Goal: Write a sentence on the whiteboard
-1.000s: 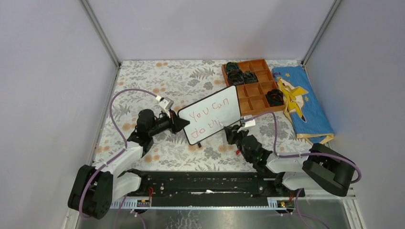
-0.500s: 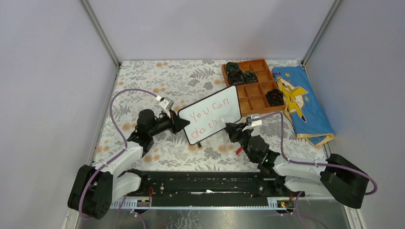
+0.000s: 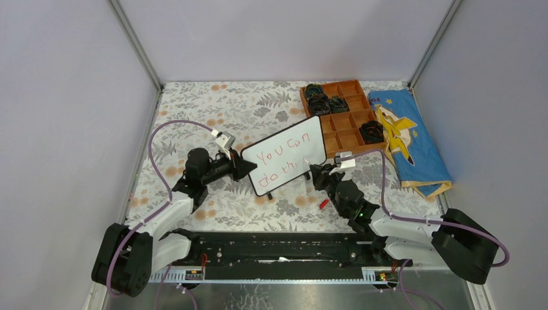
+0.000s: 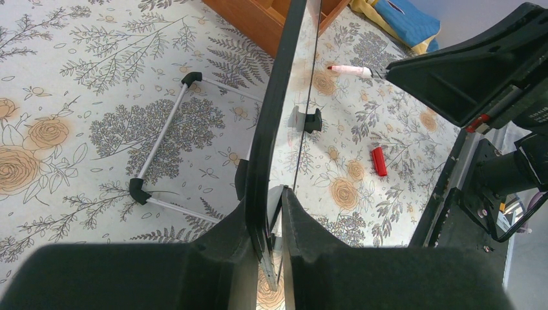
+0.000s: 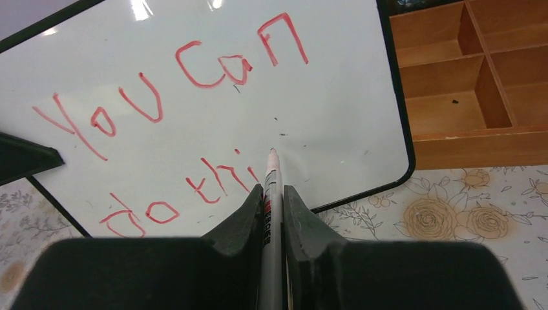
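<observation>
Mid-table, on the floral-print cloth [image 3: 245,110], the small black-framed white whiteboard [image 3: 311,150] is propped at a tilt, its left edge clamped betw. the left gripper [image 4: 268,210] fingers. The red handwritten sentence [image 5: 168,116], so far "You can / do thi", is seen on it. A thin white marker [image 5: 271,181] is pinched by the right gripper [image 5: 271,203], w/ tip just right of "thi". A small red cap [image 4: 379,161] lies nearby.
</observation>
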Controlling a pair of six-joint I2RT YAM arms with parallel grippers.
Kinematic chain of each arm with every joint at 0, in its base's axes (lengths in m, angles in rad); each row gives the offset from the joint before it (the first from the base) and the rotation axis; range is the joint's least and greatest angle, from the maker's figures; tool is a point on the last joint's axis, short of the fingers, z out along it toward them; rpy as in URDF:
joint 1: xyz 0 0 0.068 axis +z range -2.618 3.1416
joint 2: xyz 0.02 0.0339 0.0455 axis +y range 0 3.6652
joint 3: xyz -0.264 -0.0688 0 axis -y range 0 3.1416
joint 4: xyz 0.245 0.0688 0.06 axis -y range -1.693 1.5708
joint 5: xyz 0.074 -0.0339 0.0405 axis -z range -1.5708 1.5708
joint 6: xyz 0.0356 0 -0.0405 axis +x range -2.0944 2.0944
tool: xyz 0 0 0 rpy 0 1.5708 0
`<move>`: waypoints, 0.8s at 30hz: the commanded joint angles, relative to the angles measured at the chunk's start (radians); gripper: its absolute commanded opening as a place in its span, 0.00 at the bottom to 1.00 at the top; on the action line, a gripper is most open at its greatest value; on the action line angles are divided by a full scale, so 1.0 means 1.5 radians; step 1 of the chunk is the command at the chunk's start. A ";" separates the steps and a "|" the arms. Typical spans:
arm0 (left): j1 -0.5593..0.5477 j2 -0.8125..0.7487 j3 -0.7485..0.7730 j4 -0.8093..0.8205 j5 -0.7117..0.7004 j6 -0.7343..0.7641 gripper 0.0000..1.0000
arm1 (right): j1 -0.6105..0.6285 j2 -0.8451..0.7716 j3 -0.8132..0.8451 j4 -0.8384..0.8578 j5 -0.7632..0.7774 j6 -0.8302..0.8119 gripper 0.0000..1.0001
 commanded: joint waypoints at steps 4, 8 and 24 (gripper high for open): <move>0.001 0.007 -0.005 -0.073 -0.070 0.066 0.13 | -0.043 0.018 0.022 0.025 -0.016 0.022 0.00; 0.000 0.010 -0.004 -0.073 -0.069 0.066 0.13 | -0.049 0.025 0.014 0.031 -0.035 0.027 0.00; 0.000 0.016 -0.003 -0.071 -0.069 0.064 0.13 | -0.049 0.026 0.012 0.068 -0.068 0.006 0.00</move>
